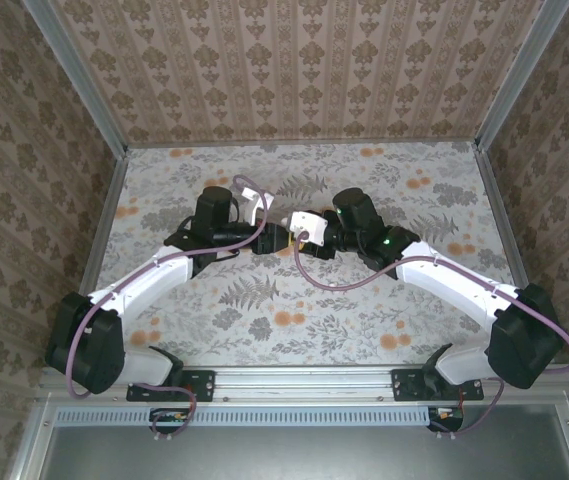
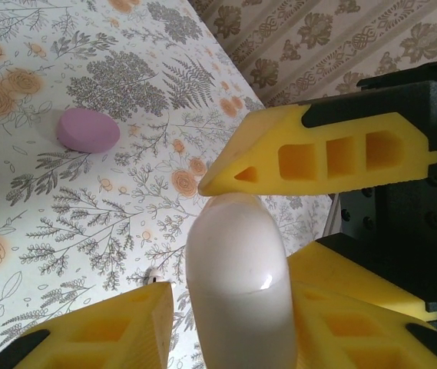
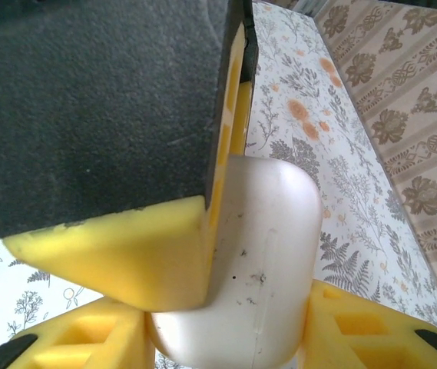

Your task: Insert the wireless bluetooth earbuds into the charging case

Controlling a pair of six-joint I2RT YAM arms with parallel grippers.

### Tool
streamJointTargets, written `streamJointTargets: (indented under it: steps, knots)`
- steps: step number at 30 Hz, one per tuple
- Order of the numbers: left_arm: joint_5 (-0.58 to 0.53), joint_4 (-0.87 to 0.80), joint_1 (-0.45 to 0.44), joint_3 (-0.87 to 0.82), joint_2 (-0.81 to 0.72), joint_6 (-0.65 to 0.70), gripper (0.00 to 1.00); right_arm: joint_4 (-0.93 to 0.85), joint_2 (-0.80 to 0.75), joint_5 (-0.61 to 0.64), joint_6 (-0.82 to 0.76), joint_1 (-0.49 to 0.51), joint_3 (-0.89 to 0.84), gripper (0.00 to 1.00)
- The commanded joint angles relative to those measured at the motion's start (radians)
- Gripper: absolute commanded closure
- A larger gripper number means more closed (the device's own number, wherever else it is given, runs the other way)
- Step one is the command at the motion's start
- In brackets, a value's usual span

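Held at the middle of the table [image 1: 364,330]: a white case [image 3: 272,254]. The left gripper [image 2: 233,296] is part open around one end; pinched by the right gripper [image 3: 226,323] on the other, yellow fingers [image 2: 103,330] pressed on its sides. Down on the table, just past the left fingertip, one tiny pale earbud [image 2: 154,274]. Farther off, a pink egg shape [image 2: 87,129].

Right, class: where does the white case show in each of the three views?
Top external: the case is at mid-table, just above the picture's centre.
Left wrist: bottom centre, upright between yellow fingers.
Right wrist: lower centre-right, again between yellow fingers.
Shared landmark: the flowered table, which lies behind the case in every view.
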Motion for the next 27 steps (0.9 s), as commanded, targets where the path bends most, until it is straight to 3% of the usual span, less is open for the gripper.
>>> streamJointTargets:
  steps: [1,12,17,21,27]
  knots:
    - [-0.016,0.023,-0.003,0.019,0.008,-0.025,0.58,0.028,-0.033,0.005,-0.013,0.009,-0.014,0.56]
    - [-0.029,0.010,-0.003,0.029,0.018,-0.041,0.57,0.047,-0.036,0.023,-0.049,0.020,-0.032,0.56]
    - [-0.027,0.009,-0.003,0.025,0.020,-0.039,0.65,0.060,-0.040,0.034,-0.045,0.021,-0.035,0.56]
    - [-0.016,0.010,-0.003,0.020,0.016,-0.031,0.61,0.074,-0.041,0.049,-0.029,0.021,-0.040,0.56]
    - [-0.010,-0.011,-0.003,0.029,0.014,-0.008,0.64,0.079,-0.043,0.055,-0.014,0.021,-0.038,0.56]
